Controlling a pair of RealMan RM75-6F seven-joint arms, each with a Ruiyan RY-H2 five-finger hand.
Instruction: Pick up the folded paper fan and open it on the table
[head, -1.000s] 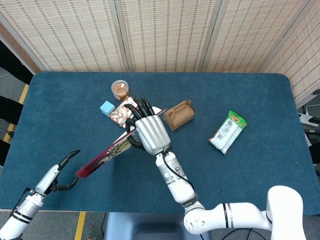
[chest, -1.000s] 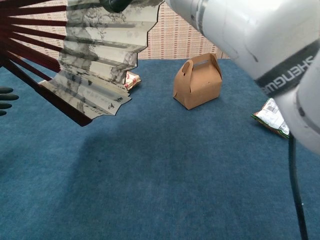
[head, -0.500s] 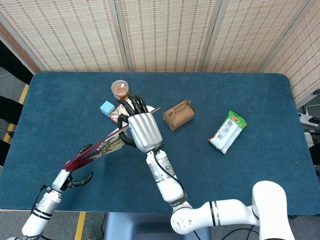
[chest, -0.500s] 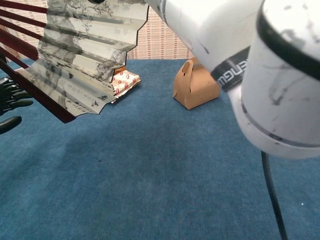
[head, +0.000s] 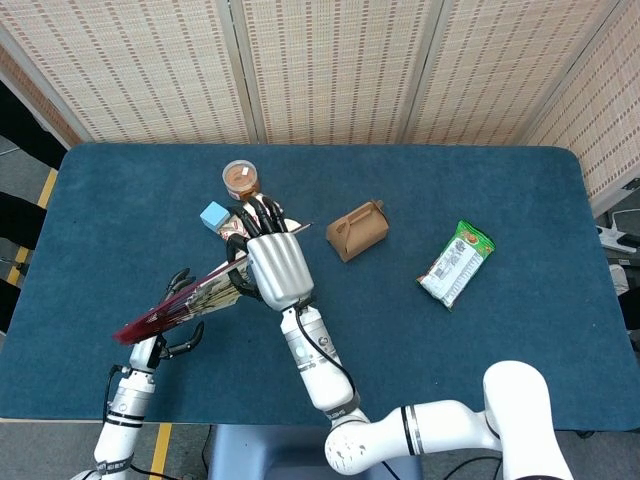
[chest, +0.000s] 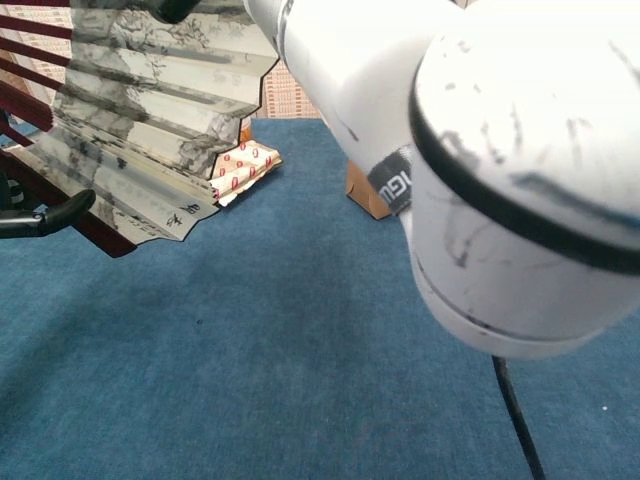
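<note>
Now the fan (head: 190, 300) sits left of centre in the head view, held off the table (head: 480, 360) and slanting from the right hand (head: 275, 268) down to the lower left. The right hand grips its upper end, fingers wrapped over the paper edge. In the chest view the fan fills the upper left, pleats spread wide with dark red ribs showing.

Over the last second the right hand has drifted left, and the left hand (head: 172, 318) has travelled in from the lower-left corner to the fan's low end. It now lies right at the red ribs; a dark finger (chest: 45, 218) crosses in front of the outer rib in the chest view. Whether it actually clamps the rib or only touches it, I cannot tell.

That likely means the spreading stage is under way: the fan looks partly open, and with both hands at opposite ends the rest can be pulled apart and laid down.

A brown box (head: 357, 231), a snack packet (head: 456, 263), a blue cube (head: 213, 215) and a round tub (head: 241, 178) lie around.
</note>
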